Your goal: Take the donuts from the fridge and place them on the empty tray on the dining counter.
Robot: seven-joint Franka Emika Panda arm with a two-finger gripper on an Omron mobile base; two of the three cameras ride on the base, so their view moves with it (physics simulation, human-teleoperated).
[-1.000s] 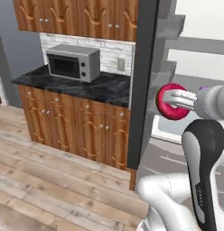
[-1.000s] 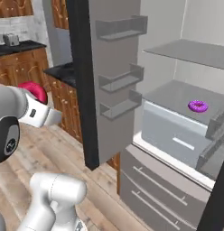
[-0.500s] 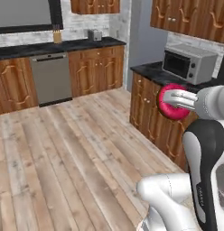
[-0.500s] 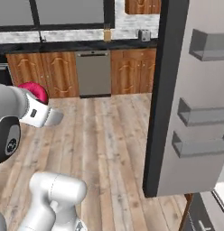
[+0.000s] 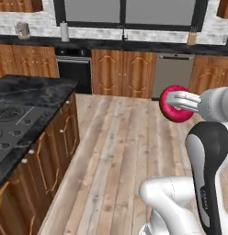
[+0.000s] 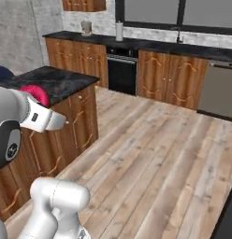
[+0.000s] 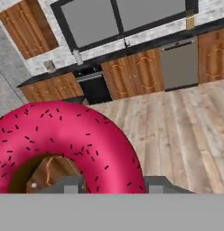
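A red-pink iced donut [image 5: 176, 113] with dark sprinkles is held between the fingers of my gripper [image 5: 173, 100], which is shut on it at chest height over the wooden floor. In the right base view the donut [image 6: 36, 93] peeks out behind the white hand, near the gripper [image 6: 39, 99]. The hand view has the donut [image 7: 64, 131] large at lower left, pinched at the gripper [image 7: 111, 186]. A black marble counter on brown cabinet fronts [image 5: 28, 98] stands to the left; whether it is the dining counter I cannot tell. The fridge and the empty tray are out of view.
The marble counter [image 6: 61, 81] carries a cooktop [image 5: 5, 119]. Brown cabinets, a dark oven [image 5: 74, 71] and a grey dishwasher [image 5: 173, 75] line the far wall under windows. Open wooden floor [image 5: 120, 147] lies between them and me.
The whole picture has swung: the base has turned away from the fridge, past the microwave corner, to face the far wall and the marble counter. The donut stays held in the gripper.
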